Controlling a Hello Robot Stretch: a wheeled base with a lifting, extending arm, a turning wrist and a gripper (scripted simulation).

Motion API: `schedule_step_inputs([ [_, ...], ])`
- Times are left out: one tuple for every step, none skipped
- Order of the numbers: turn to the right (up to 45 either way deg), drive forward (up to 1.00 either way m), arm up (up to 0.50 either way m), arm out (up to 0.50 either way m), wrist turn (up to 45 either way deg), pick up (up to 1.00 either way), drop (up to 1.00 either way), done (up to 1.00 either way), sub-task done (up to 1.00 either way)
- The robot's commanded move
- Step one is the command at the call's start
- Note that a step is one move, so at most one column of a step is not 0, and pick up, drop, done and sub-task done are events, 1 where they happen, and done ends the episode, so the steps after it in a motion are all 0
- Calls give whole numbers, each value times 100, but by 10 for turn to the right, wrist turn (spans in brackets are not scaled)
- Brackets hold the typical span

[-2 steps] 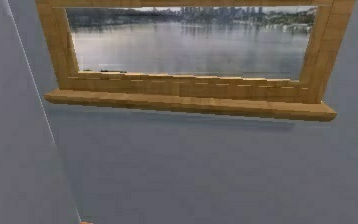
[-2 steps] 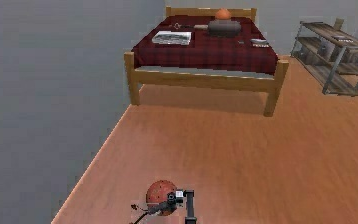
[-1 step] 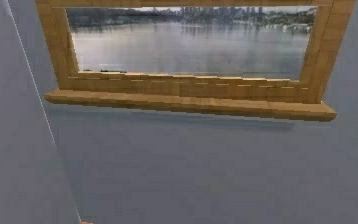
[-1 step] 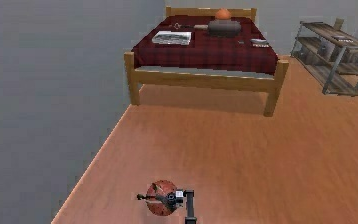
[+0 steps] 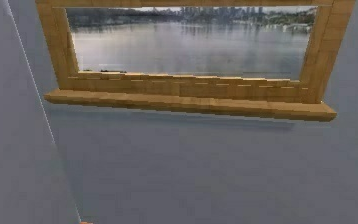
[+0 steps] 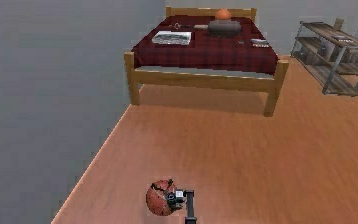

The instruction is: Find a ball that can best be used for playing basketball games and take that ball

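Basketball (image 6: 157, 200) at gripper (image 6: 174, 197); open floor (image 6: 247, 160) around, bed (image 6: 202, 55) and shelf (image 6: 332, 48) well apart.

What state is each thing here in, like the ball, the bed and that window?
Ball: at the gripper fingers; whether held, cannot tell.
Bed: made, small things lying on it.
Shelf unit: upright by the wall.
Window: pane whole, water seen beyond.

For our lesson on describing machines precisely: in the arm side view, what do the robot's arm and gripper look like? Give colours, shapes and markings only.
The arm is a dark, square-edged bar. At its far end sit small white squares with black marks. Left of them is the gripper, a dark body with thin dark fingers. No cables can be made out.
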Motion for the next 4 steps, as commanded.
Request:
schedule_step_inputs([
  [0, 0, -30, 0, 0, 0, 0, 0, 0],
  [0, 0, 0, 0, 0, 100, 0, 0, 0],
  [0, 0, 10, 0, 0, 0, 0, 0, 0],
  [0, 0, 0, 0, 0, 0, 0, 100, 0],
])
